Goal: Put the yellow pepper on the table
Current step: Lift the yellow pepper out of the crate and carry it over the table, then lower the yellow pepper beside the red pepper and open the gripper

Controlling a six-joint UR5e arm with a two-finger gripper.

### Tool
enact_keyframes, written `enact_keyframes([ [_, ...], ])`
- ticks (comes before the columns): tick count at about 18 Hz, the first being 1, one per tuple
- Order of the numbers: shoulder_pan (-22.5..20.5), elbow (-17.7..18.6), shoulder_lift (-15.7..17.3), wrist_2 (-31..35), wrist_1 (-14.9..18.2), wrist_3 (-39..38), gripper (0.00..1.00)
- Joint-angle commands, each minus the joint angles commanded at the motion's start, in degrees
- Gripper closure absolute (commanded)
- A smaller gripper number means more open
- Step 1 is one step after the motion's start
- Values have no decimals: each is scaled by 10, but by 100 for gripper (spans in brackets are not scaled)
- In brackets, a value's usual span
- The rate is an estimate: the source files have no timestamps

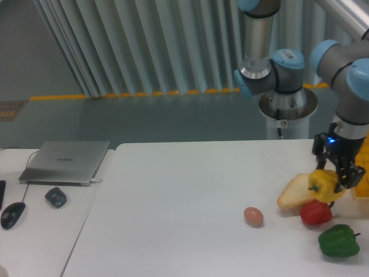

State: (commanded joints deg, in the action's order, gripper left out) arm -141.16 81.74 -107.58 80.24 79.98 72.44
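Arm reaching down at right, gripper (pixel 333 180) pointing downward (fingers clamped, load held)

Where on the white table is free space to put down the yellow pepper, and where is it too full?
Free: the wide bare stretch of the table left of the egg, up to its left edge. Crowded: the right end, where the gripper holds the yellow pepper above the bread wedge, red pepper and green pepper.

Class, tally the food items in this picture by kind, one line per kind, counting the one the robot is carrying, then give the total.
Peppers: 3 (yellow pepper held in the hand, red pepper, green pepper)
Bread wedge: 1
Egg: 1
Total: 5
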Motion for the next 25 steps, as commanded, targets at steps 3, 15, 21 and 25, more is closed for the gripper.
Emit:
enact_keyframes([
  [3, 19, 2, -6, 1, -34, -85, 61],
  [15, 107, 31, -68, 64, -163, -259, 61],
  [21, 106, 35, -78, 69, -164, -256, 60],
  [25, 106, 36, -85, 69, -164, -256, 58],
])
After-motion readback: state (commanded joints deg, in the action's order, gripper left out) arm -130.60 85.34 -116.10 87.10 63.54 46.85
